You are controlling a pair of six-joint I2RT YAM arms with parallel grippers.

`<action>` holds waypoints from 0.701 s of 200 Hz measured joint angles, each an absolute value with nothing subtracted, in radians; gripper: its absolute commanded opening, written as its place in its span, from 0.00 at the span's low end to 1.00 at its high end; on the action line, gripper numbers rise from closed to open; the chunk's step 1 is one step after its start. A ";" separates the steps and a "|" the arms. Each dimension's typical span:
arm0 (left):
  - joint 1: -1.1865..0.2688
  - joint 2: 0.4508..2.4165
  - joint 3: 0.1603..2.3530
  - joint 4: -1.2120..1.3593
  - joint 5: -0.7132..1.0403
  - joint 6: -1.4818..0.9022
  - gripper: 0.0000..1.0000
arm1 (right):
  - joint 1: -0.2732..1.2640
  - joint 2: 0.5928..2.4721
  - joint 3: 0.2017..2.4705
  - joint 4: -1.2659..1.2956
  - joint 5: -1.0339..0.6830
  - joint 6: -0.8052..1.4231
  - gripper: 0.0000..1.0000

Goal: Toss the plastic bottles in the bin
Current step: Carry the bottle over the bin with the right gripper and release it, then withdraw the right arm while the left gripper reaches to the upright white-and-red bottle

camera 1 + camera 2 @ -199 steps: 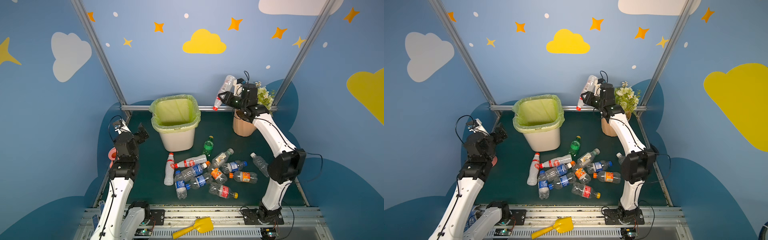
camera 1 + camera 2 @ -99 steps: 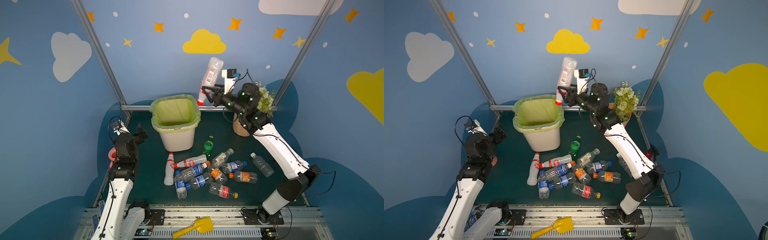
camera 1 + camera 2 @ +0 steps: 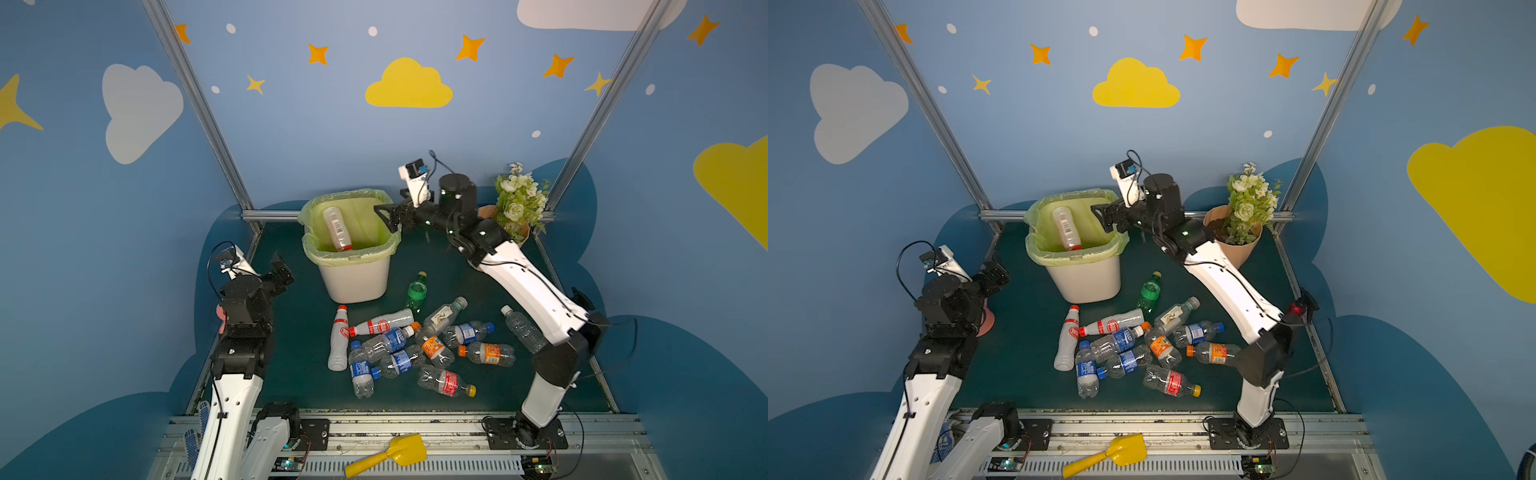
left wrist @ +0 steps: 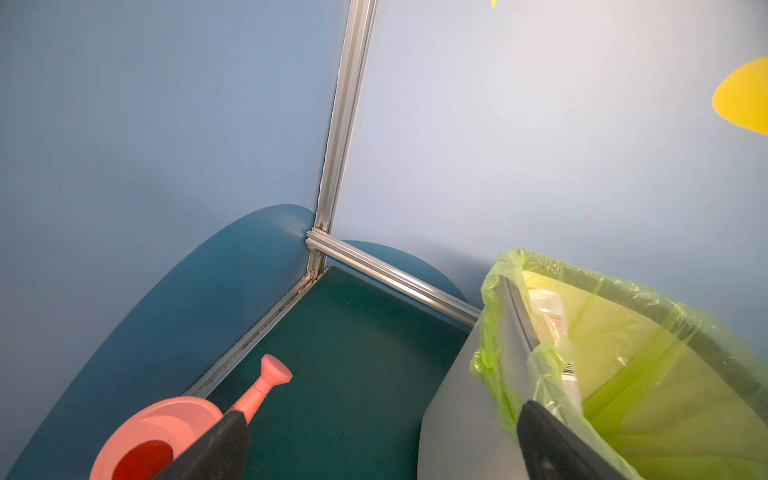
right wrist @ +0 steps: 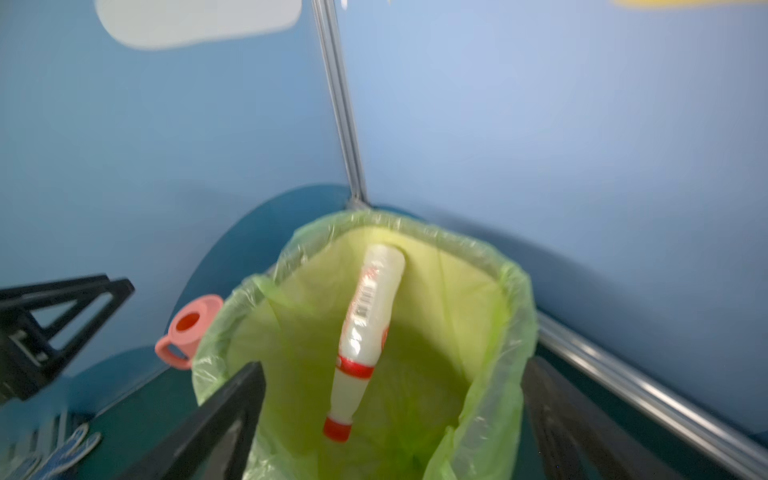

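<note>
The off-white bin (image 3: pixel 357 278) (image 3: pixel 1084 278) with its light-green bag stands at the back of the mat. A white bottle with a red cap (image 3: pixel 337 228) (image 3: pixel 1067 229) (image 5: pixel 365 328) leans inside it, cap down. My right gripper (image 3: pixel 384 214) (image 3: pixel 1100 216) (image 5: pixel 395 370) hovers open at the bin's right rim, holding nothing. Several more plastic bottles (image 3: pixel 415 345) (image 3: pixel 1133 349) lie in a heap on the mat in front of the bin, a green one (image 3: pixel 417 291) among them. My left gripper (image 3: pixel 280 270) (image 3: pixel 994 274) (image 4: pixel 382 411) stands open and empty, left of the bin (image 4: pixel 457 415).
A peach flower pot (image 3: pixel 521 228) with white flowers stands at the back right behind the right arm. A pink watering can (image 4: pixel 166 428) (image 5: pixel 189 328) sits by the left wall under the left gripper. A yellow scoop (image 3: pixel 386 455) lies on the front rail.
The right arm swung left and down from beside the flower pot to the bin. Its gripper opened, and the white bottle it held dropped into the bin. The left arm shifted slightly toward the front and left.
</note>
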State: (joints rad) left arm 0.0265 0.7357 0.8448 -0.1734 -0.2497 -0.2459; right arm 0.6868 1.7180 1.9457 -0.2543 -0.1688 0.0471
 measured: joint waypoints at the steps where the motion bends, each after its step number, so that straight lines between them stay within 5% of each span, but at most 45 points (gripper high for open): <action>1: 0.026 0.735 0.845 -0.174 -0.250 -0.246 1.00 | 0.686 1.705 1.938 -0.249 -0.166 0.045 0.97; 70: -0.168 0.651 0.873 -0.332 -0.405 -0.218 1.00 | 0.513 1.243 1.491 -0.066 -0.070 0.078 0.97; 140: -0.490 0.635 0.804 -0.600 -0.608 -0.454 1.00 | 0.339 1.205 1.093 -0.186 -0.045 0.280 0.97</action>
State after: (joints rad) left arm -0.4900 0.6346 0.8040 -0.5999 -0.6083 -0.4538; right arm 0.3386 1.2045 1.0931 -0.1860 -0.0448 0.2802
